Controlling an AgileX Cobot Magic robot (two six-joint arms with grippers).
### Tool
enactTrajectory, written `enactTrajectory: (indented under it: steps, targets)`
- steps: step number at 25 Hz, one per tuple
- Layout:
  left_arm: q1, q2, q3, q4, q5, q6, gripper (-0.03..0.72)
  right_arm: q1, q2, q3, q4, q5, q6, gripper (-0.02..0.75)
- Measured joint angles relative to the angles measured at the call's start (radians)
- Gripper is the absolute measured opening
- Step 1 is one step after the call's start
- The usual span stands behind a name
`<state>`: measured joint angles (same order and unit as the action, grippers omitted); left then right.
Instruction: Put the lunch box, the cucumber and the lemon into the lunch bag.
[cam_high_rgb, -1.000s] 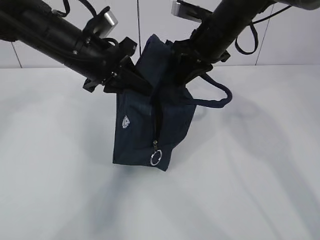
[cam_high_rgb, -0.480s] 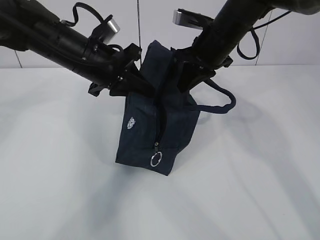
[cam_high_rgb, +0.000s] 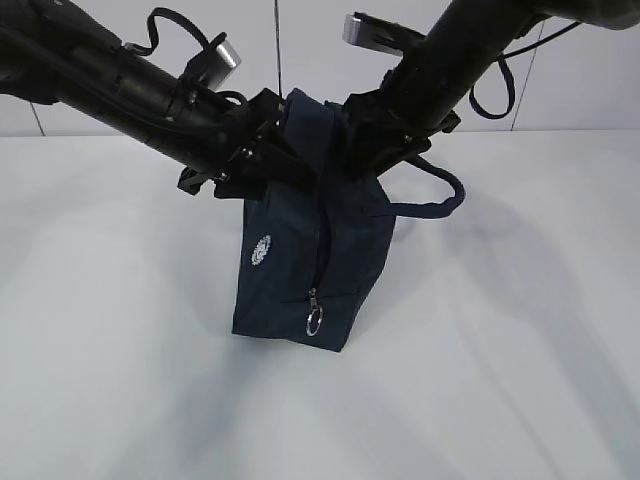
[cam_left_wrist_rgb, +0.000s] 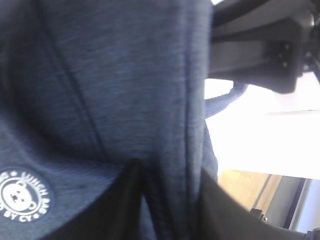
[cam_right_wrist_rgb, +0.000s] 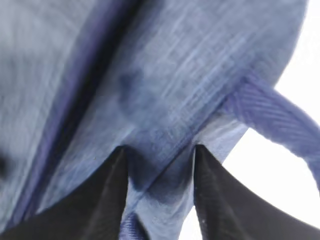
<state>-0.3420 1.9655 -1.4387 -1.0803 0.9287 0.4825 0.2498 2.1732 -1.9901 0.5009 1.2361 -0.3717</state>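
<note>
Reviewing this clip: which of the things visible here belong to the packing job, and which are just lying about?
Belongs to the job:
lunch bag, being let go at its top by the left gripper and right gripper; no lunch box, cucumber or lemon visible.

Lying about:
nothing loose on the white table; only the bag's ring pull and handle, parts of the bag.

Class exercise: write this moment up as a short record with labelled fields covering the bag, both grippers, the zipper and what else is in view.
object: lunch bag, dark navy, being let go by both arms
left gripper: opening on bag fabric near the top
right gripper: opening on fabric beside a loop handle
zipper: runs down the front; ring pull at the lower end
logo: white, round
surface: white table
lunch box, cucumber, lemon: not visible
</note>
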Motion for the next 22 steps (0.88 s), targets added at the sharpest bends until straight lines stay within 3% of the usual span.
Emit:
enactTrajectory:
  steps: [5, 14, 22]
  targets:
    - [0.018, 0.000, 0.000, 0.000, 0.004, 0.000, 0.272, 0.002, 0.000, 0.000, 0.017, 0.000, -0.002, 0.318]
    - [0.094, -0.065, 0.000, 0.044, 0.008, 0.000, 0.279, 0.002, 0.000, -0.085, 0.026, 0.000, -0.001, 0.332]
    - [0.118, -0.146, 0.000, 0.113, 0.006, 0.000, 0.279, 0.002, 0.000, -0.241, 0.036, 0.002, 0.042, 0.333]
